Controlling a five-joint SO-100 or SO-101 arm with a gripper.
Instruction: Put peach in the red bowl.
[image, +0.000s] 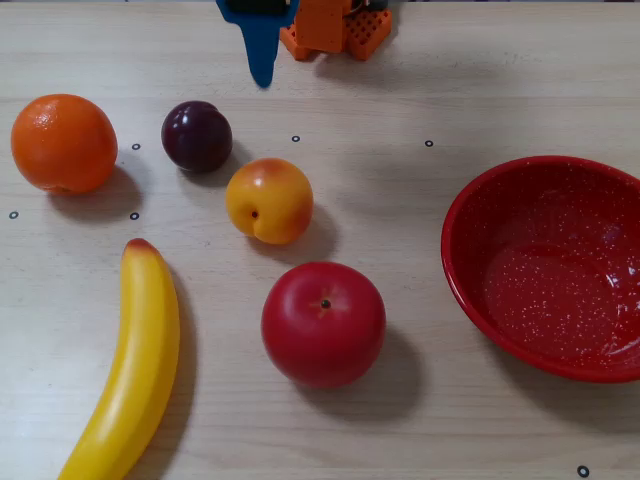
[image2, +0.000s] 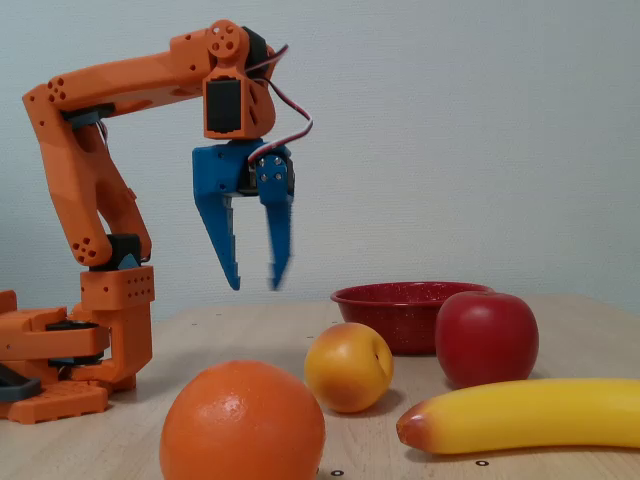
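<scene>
The peach (image: 268, 200) (image2: 348, 367), yellow-orange with a reddish blush, rests on the table between the plum and the apple. The glossy red bowl (image: 470, 290) (image2: 385, 297) with white speckles sits empty at the right of the top-down fixed view. My blue gripper (image: 262, 72) (image2: 256, 284) hangs in the air, pointing down, open with nothing between its fingers. In the top-down fixed view it is near the top edge, above the peach and apart from it; in the side fixed view it is well above the table, left of the peach.
An orange (image: 63, 143) (image2: 242, 421), a dark plum (image: 197, 136), a red apple (image: 323, 323) (image2: 486, 338) and a banana (image: 128, 366) (image2: 520, 414) lie around the peach. The orange arm base (image2: 70, 345) stands at the far table edge.
</scene>
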